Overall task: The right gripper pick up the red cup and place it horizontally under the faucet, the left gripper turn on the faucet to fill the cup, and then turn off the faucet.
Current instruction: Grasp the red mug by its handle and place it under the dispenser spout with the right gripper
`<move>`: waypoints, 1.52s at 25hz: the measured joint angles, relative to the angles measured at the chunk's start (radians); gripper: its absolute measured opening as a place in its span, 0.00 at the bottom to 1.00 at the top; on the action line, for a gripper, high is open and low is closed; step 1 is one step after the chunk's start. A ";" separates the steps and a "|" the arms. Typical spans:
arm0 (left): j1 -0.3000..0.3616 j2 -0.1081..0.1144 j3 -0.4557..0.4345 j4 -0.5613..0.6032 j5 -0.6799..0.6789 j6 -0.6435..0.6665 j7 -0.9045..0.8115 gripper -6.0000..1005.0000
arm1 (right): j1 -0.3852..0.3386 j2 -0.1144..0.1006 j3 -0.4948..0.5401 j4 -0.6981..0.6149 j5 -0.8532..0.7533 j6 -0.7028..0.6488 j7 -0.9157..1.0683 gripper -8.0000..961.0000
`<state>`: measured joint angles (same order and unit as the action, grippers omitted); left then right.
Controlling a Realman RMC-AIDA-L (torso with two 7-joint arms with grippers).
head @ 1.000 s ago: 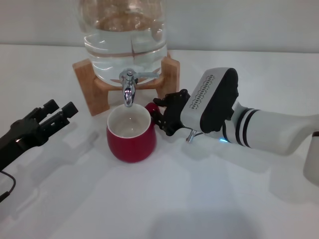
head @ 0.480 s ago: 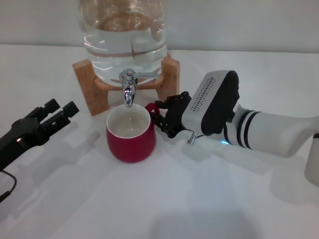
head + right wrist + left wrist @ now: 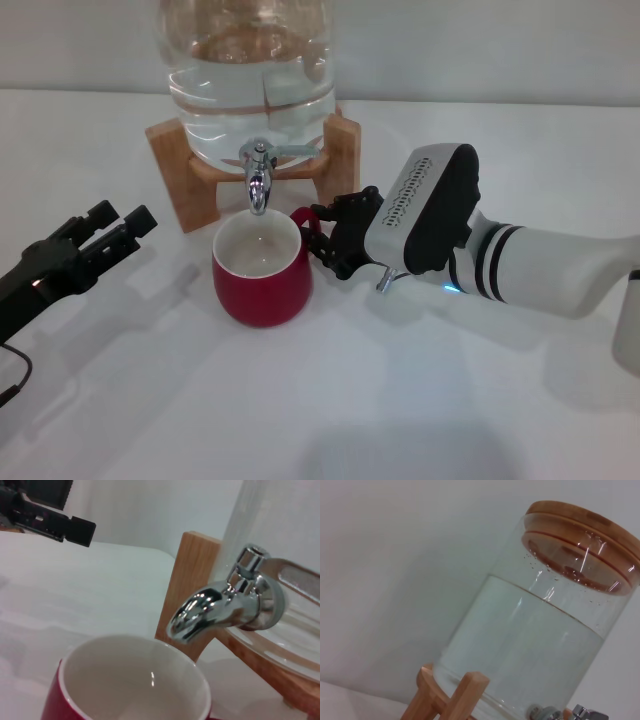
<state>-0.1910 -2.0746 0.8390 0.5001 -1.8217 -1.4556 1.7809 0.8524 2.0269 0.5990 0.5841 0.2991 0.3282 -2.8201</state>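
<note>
The red cup [image 3: 262, 272] stands upright on the white table, its cream-white inside right under the faucet [image 3: 258, 182]. The right gripper [image 3: 326, 238] is at the cup's right side. Its black fingers stand apart on either side of the small red handle [image 3: 303, 215], open. The left gripper [image 3: 122, 222] hovers open and empty at the table's left, well apart from the faucet. In the right wrist view the cup's rim [image 3: 135, 680] lies just below the chrome spout [image 3: 200, 612], and the left gripper [image 3: 70, 526] shows far off.
The clear water jar [image 3: 250, 75] on its wooden stand [image 3: 180, 175] rises behind the cup. The jar [image 3: 535, 645] with its wooden lid fills the left wrist view. The faucet's flat lever [image 3: 292, 151] points to the right.
The right arm has stayed nearly in place at the cup's handle. The cup and the left gripper have stayed put.
</note>
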 joint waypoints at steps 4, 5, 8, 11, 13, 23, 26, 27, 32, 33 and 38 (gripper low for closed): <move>-0.002 0.000 0.000 0.000 0.001 0.001 0.000 0.89 | -0.002 -0.001 -0.001 0.000 -0.001 -0.001 0.000 0.30; -0.002 0.001 0.000 0.000 0.002 0.001 0.000 0.89 | -0.002 -0.001 -0.001 0.000 -0.001 -0.001 0.000 0.30; -0.002 0.001 0.000 0.000 0.002 0.003 0.000 0.89 | -0.003 -0.003 -0.001 -0.003 -0.007 -0.001 0.004 0.30; -0.002 0.001 0.000 0.000 0.002 0.004 0.000 0.89 | -0.007 -0.005 -0.001 -0.002 -0.017 -0.002 0.013 0.30; -0.002 0.001 0.000 0.000 0.001 0.005 0.000 0.89 | -0.011 -0.006 -0.001 0.000 -0.021 -0.004 0.013 0.30; 0.003 0.004 -0.021 0.000 0.007 0.002 -0.004 0.89 | -0.026 -0.015 0.000 0.023 -0.028 -0.008 0.024 0.30; 0.003 0.004 -0.021 0.000 0.008 0.001 -0.004 0.89 | -0.029 -0.017 0.000 0.025 -0.028 -0.009 0.027 0.30; 0.003 0.004 -0.021 0.000 0.008 0.001 -0.004 0.89 | -0.031 -0.017 0.000 0.025 -0.028 -0.009 0.028 0.30; 0.003 0.006 -0.022 0.000 0.009 0.000 -0.006 0.89 | -0.046 -0.020 0.007 0.034 -0.028 -0.004 0.028 0.30; 0.004 0.006 -0.022 0.000 0.009 0.000 -0.006 0.89 | -0.048 -0.021 0.008 0.039 -0.028 -0.003 0.028 0.30; 0.005 0.008 -0.023 0.000 0.009 0.000 -0.006 0.89 | -0.059 -0.034 0.015 0.060 -0.028 -0.001 0.028 0.30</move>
<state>-0.1862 -2.0668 0.8158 0.5001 -1.8130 -1.4559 1.7747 0.7932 1.9929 0.6138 0.6440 0.2709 0.3271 -2.7918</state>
